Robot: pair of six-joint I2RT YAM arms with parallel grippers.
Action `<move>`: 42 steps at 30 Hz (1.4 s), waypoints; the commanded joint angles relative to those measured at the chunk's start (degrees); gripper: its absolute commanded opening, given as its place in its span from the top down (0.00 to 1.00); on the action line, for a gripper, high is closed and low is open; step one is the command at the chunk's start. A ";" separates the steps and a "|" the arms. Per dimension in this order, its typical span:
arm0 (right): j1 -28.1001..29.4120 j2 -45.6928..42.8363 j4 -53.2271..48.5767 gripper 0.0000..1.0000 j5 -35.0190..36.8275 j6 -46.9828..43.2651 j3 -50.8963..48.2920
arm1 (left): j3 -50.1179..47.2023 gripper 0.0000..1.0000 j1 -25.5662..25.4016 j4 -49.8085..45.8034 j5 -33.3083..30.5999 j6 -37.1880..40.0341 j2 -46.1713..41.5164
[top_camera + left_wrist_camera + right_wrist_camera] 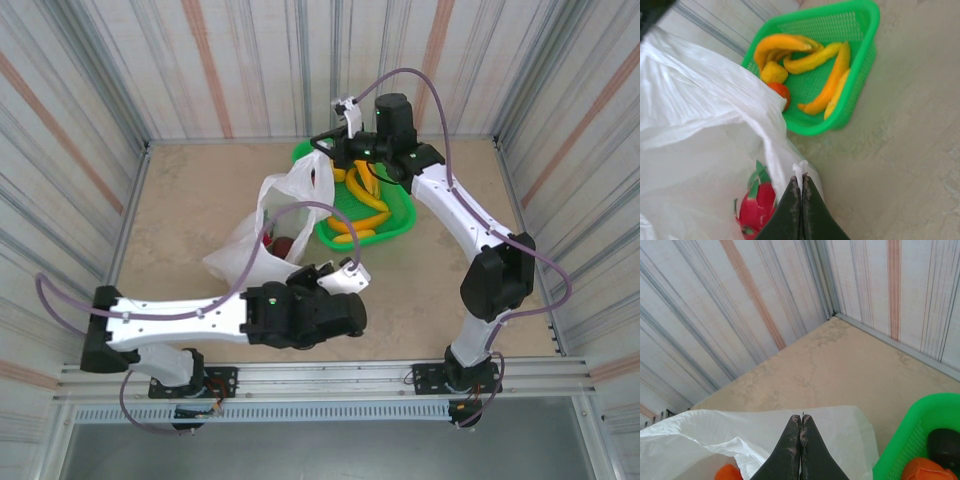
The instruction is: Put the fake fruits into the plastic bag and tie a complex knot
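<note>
Fake fruits [283, 245], perhaps two, half-hidden in plastic bag [240, 255]

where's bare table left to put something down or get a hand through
Widest bare patch: far-left corner, between the left wall and the bag. Another lies near-right, bordered by the basket, left gripper and right arm. Crowded: mid-back, where bag, basket and right gripper bunch together.
</note>
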 commanded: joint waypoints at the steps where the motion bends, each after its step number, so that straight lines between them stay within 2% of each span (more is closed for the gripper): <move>1: -0.71 -2.38 -1.11 1.00 -0.17 3.63 2.46 | 0.87 1.00 1.24 7.54 2.13 9.11 -9.56; 6: -0.71 -3.13 -2.15 1.00 -1.54 6.71 6.16 | 0.12 1.00 5.55 11.87 13.11 17.07 -21.06; 10: -0.75 -3.53 -5.13 1.00 -2.47 8.82 9.90 | 3.24 1.00 12.24 11.33 21.32 20.60 -26.85; 12: -0.84 -4.27 -6.48 1.00 -1.63 9.92 12.69 | 4.46 1.00 18.30 10.46 28.57 20.58 -28.51; 14: -1.12 -5.91 -6.99 1.00 -0.83 11.21 13.40 | 6.37 1.00 26.58 8.30 37.09 19.50 -28.96; 22: -1.55 -15.08 -13.19 1.00 1.94 13.80 13.80 | 14.65 1.00 56.19 4.87 66.28 16.24 -26.47; 27: -1.50 -22.08 -20.25 1.00 2.39 14.10 12.48 | 18.94 1.00 70.84 6.72 82.41 11.58 -22.76; 30: -1.59 -26.81 -24.03 1.00 5.80 13.84 10.82 | 18.23 1.00 77.97 11.76 93.81 6.13 -21.35; 33: -1.54 -30.48 -27.24 1.00 8.52 12.90 8.85 | 16.49 1.00 81.22 17.08 102.34 1.91 -19.70; 37: -3.29 -32.36 -32.71 1.00 11.97 11.30 8.94 | 12.74 1.00 80.86 24.58 111.57 -2.82 -18.45; 42: -7.70 -32.66 -35.95 1.00 11.71 11.99 5.55 | 9.61 1.00 78.13 24.96 113.52 -1.09 -17.74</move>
